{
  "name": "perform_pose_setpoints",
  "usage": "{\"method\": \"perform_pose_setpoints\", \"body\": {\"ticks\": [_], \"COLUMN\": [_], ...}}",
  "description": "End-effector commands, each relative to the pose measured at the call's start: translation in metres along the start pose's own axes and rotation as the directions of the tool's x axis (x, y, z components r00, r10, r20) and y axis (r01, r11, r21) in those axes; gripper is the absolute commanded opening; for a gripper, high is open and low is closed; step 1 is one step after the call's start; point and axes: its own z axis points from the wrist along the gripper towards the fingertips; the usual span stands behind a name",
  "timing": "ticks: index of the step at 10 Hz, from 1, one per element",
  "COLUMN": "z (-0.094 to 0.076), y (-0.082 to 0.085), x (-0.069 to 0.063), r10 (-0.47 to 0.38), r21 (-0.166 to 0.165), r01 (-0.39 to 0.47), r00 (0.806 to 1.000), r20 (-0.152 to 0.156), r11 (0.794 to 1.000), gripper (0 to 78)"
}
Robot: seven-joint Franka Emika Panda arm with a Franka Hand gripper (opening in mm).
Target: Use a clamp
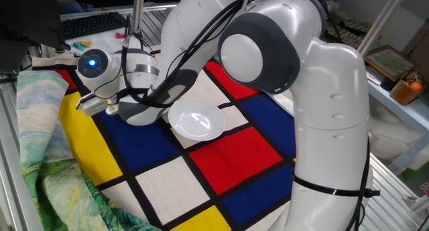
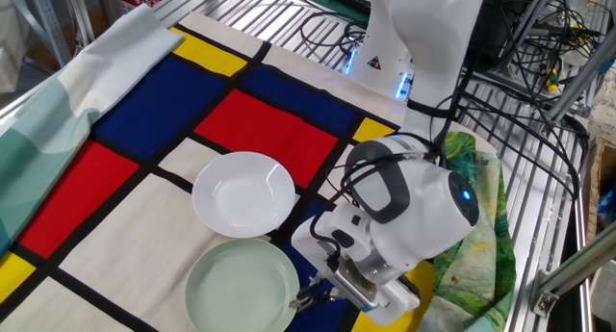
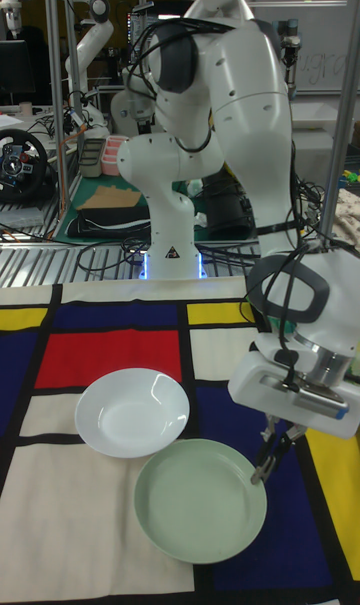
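Note:
In the tall fixed view my gripper (image 3: 263, 468) points down at the right rim of the pale green plate (image 3: 200, 500). Its black fingers stand close together, pinched on a tiny dark and silvery clamp (image 3: 259, 476) at their tips. The other fixed view shows the same gripper (image 2: 306, 295) touching the green plate (image 2: 241, 286) at its right edge, with the clamp too small to make out there. A white bowl (image 3: 132, 410) (image 2: 243, 192) sits just behind the plate. In one fixed view the wrist hides the gripper, the clamp and the green plate, and only the white bowl (image 1: 196, 119) shows.
The table carries a red, blue, yellow and white checked cloth (image 2: 269, 130). A green patterned cloth (image 2: 476, 192) (image 1: 40, 150) lies bunched beside the wrist. A pale cloth (image 2: 58, 91) drapes the far side. Metal rack bars (image 2: 539, 130) and cables surround the arm's base (image 3: 170, 250).

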Motion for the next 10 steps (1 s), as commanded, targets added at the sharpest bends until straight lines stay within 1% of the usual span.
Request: {"method": "perform_pose_setpoints", "body": {"ticks": [1,2,3,4,10], "z": [-0.0007,-0.0007,-0.0007,-0.0008,-0.0008], "y": [-0.0003,-0.0003,-0.0003,-0.0003,-0.0003], "x": [-0.0014,-0.0013,-0.0013,-0.0013,-0.0013], "r10": [0.022,0.044,0.047,0.055,0.055], "r21": [0.014,0.013,0.012,0.013,0.013], "r01": [-0.023,-0.045,-0.047,-0.055,-0.055], "r00": [0.999,0.999,0.998,0.998,0.998], "r20": [0.023,0.031,0.031,0.030,0.030], "r11": [1.000,0.999,0.999,0.998,0.998], "gripper": [1.3,1.3,1.3,77.5,77.5]}}
